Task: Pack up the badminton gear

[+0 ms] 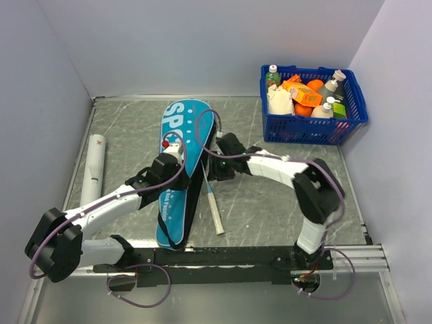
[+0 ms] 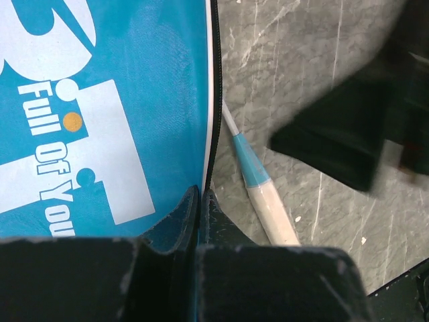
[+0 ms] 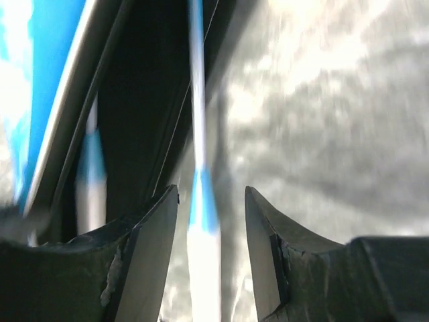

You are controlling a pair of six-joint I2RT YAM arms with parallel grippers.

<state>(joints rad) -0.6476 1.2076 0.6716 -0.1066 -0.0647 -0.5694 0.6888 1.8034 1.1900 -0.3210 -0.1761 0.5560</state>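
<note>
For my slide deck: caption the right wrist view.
Right gripper, open, straddles a racket by its handle, beside the bag and its dark open edge.

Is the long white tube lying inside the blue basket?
No: the white tube lies flat on the left side, well apart from the blue basket at the far right.

Thin blue-and-white racket (image 1: 215,210): head hidden by blue racket-shaped fabric bag (image 1: 172,216); only shaft, grip show. Bag's white lettering partly covered by left arm (image 1: 115,202). Right wrist view motion-blurred, detail unreadable.
</note>
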